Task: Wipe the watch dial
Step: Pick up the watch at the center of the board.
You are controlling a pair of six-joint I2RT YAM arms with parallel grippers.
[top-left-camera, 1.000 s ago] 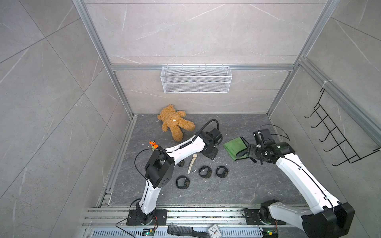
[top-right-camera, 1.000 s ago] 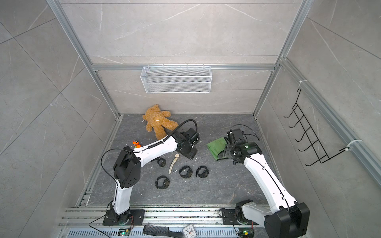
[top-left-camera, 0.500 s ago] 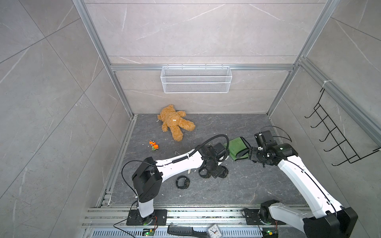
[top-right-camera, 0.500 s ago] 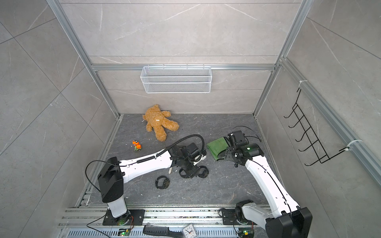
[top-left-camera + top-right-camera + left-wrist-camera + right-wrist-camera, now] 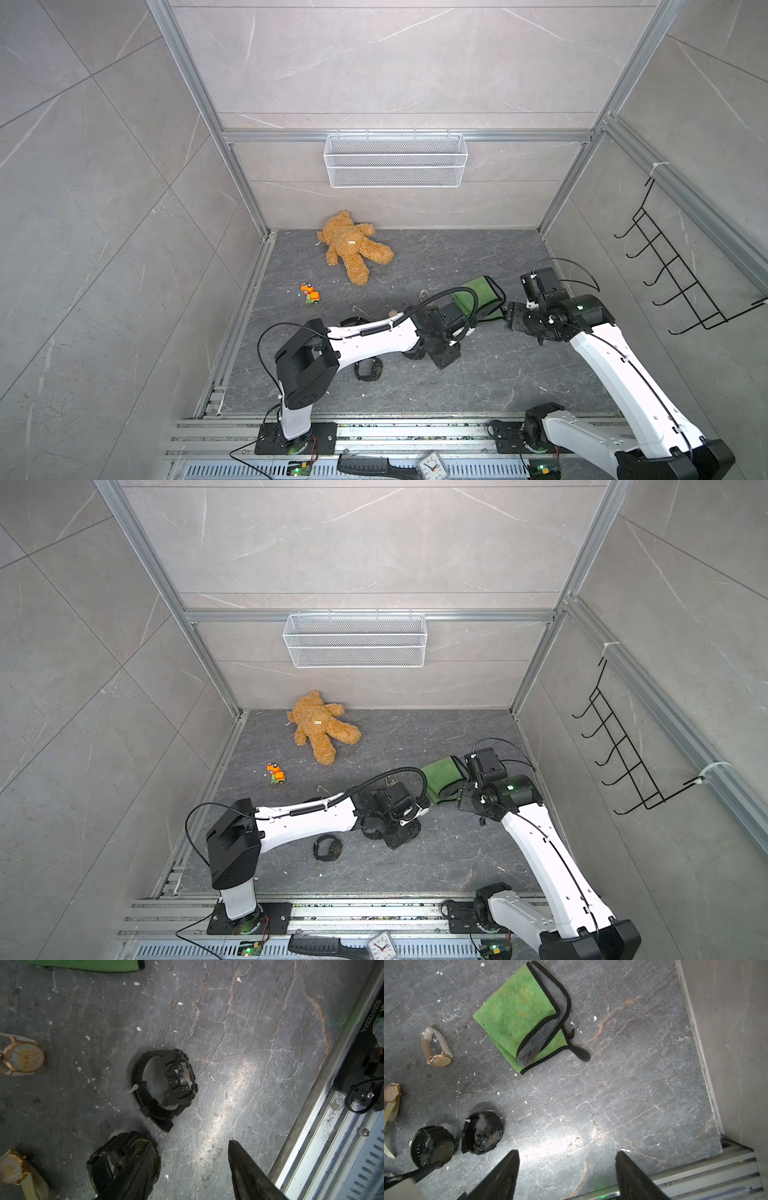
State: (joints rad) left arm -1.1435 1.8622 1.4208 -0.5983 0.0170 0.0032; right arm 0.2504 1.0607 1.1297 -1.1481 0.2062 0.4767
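While poised low over the stone floor (image 5: 249, 1043) and not yet gripping anything: left gripper (image 5: 182, 1147), fingers spread, only bare floor between them. One finger overlapping the bezelled black watch (image 5: 128, 1159) in the left wrist view; contact or mere overlap not decidable. Just beyond it, second black watch (image 5: 164, 1084), tipped on its side with strap closed in a loop, dial facing sideways rather than up. Likely reading: approach to lift or steady one of the dark watches, for presenting its dial to the cloth; choice between the two not decidable from these views.

Right gripper (image 5: 566, 1176), fingers likewise wide apart and empty, held above open floor, near the green cloth (image 5: 519, 1014) but clear of it. Cloth folded, grey lining turned out at one corner, lying flat and untouched, well placed for a grasp by the nearer arm. Division of labour implied by the layout: left for the watch, right for the cloth.

Two pale-strapped watches (image 5: 438, 1049) off to the side of the dark pair, apart from both grippers. Further back in a top view, teddy bear (image 5: 353, 245) and toy truck (image 5: 309, 293), well away and irrelevant.

Wiping not begun: cloth and dials apart, a grasp of each needed first. Risk at the next move: side-lying watch prone to rolling or skidding on the hard floor under a one-sided push.
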